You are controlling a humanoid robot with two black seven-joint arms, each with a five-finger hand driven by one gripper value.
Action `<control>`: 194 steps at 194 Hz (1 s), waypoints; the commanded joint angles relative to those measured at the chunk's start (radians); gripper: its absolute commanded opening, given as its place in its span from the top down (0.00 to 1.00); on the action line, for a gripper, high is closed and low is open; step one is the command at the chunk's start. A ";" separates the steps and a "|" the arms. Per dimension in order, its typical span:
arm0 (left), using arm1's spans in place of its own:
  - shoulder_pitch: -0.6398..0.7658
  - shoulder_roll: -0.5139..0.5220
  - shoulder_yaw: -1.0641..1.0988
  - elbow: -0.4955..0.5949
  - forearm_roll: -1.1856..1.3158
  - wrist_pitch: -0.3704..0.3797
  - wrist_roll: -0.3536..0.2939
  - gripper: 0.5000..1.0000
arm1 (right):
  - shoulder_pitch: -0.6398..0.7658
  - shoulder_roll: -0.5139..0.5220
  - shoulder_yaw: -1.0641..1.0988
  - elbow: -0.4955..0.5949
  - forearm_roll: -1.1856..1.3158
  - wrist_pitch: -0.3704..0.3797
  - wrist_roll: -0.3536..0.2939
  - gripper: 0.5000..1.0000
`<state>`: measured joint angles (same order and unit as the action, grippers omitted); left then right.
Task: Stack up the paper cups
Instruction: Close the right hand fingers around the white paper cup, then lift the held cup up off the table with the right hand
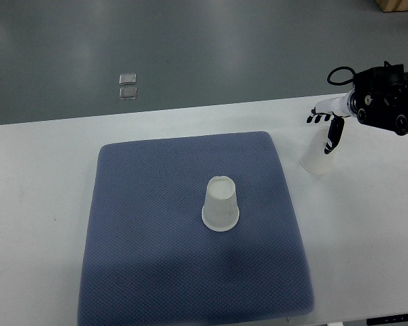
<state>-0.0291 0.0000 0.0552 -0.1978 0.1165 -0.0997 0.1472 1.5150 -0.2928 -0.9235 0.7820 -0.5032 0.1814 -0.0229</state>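
Reaching for a cup to stack.
Our right hand point(328, 125), at two o'clock, has its open fingers around one cup point(319, 153); the other cup point(221, 204) waits upside-down mid-mat point(143, 231).

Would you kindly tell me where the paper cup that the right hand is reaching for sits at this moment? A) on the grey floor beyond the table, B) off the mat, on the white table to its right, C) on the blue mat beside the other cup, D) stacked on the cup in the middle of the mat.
B: the right hand reaches for a paper cup on the white table, right of the blue mat, where only one upside-down cup stands.
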 commanded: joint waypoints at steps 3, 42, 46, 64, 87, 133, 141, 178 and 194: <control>0.000 0.000 0.000 0.000 0.000 0.003 0.000 0.00 | -0.003 0.001 -0.001 0.000 0.000 0.000 0.000 0.27; 0.000 0.000 0.000 0.000 0.000 0.003 0.000 0.00 | -0.003 0.001 -0.001 0.000 -0.001 0.001 0.000 0.33; 0.000 0.000 0.000 0.000 0.000 0.000 0.000 0.00 | -0.003 0.001 -0.001 0.000 -0.001 0.001 0.000 0.33; 0.000 0.000 0.000 0.000 0.000 0.003 0.000 0.00 | -0.009 0.001 -0.003 0.000 -0.001 0.001 0.000 0.35; 0.001 0.000 0.000 0.000 0.000 0.003 0.000 0.00 | -0.019 0.001 -0.001 0.000 -0.014 0.001 0.000 0.41; 0.000 0.000 0.000 0.000 0.000 0.003 0.000 0.00 | -0.018 0.001 -0.001 0.000 -0.017 0.001 0.000 0.61; 0.001 0.000 0.000 0.000 0.000 0.003 0.000 0.00 | -0.016 0.001 -0.001 0.000 -0.017 0.003 0.000 0.65; 0.000 0.000 0.000 0.000 0.000 0.003 0.000 0.00 | 0.020 -0.014 -0.001 0.016 -0.023 0.018 0.000 0.73; 0.000 0.000 0.000 0.000 0.000 0.003 0.000 0.00 | 0.103 -0.035 0.002 0.068 -0.028 0.039 0.001 0.73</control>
<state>-0.0289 0.0000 0.0552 -0.1978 0.1165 -0.0966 0.1472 1.5364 -0.3049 -0.9251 0.7988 -0.5249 0.1984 -0.0230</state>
